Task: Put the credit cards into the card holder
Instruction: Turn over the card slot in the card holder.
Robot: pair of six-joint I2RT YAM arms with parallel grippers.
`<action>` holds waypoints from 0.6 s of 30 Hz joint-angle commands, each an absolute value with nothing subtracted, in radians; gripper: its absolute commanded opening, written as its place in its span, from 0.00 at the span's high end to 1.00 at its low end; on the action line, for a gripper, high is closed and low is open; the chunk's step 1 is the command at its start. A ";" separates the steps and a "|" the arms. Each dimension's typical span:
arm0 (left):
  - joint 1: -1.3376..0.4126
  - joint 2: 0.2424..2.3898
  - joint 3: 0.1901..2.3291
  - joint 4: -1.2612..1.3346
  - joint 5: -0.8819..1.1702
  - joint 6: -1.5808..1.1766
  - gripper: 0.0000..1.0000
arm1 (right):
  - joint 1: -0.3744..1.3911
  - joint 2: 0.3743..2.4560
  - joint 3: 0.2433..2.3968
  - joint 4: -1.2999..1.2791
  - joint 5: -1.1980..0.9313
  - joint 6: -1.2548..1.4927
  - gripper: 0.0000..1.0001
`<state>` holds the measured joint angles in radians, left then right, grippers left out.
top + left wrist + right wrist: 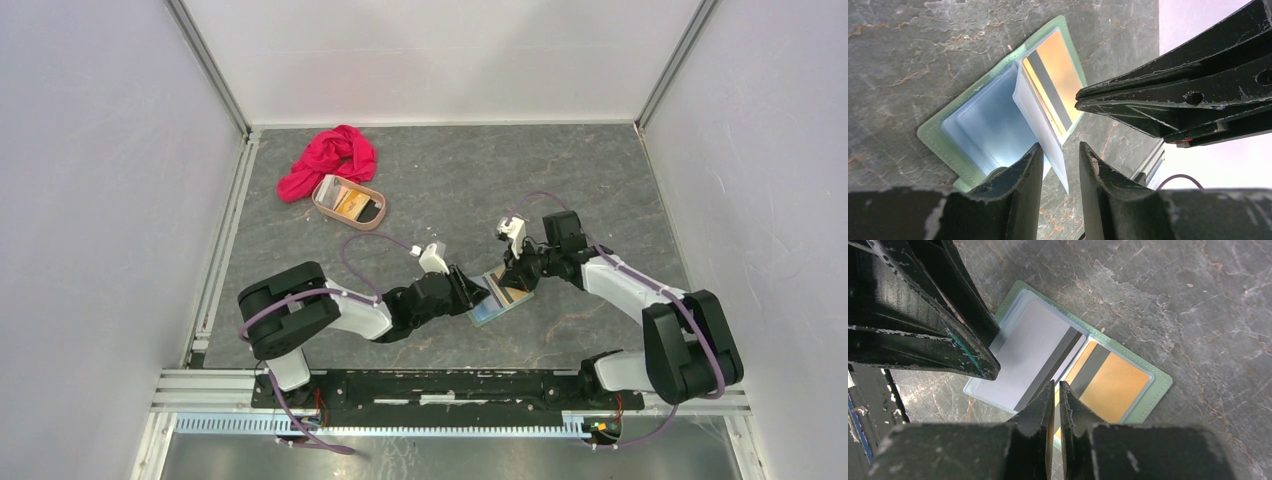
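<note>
**Card holder and grippers, seen from the overhead and wrist views.** The card holder lay opened flat on the table, between the two grippers. An orange-gold card was seated in one pocket, a silvery-white card in the clear leaf beside it. The left gripper was partly open, the leaf's edge standing in its gap. The right gripper was parted by a narrow slit only, with nothing seen clamped. Further cards lay in the tan tray, well apart.

In the open card holder, a silvery-white card lies beside an orange dark-striped card.
</note>
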<state>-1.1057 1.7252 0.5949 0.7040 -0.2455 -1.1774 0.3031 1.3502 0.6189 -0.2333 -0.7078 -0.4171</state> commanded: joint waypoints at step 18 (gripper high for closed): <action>-1.073 1.793 0.726 0.730 -0.186 -1.155 0.61 | 0.203 1.410 0.668 -0.245 -0.793 -0.387 0.87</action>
<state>-1.0863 1.7752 0.6800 0.7044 -0.2058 -1.1767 0.2165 1.4055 0.6285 -0.2527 -0.7643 -0.4023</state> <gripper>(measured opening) 0.390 0.129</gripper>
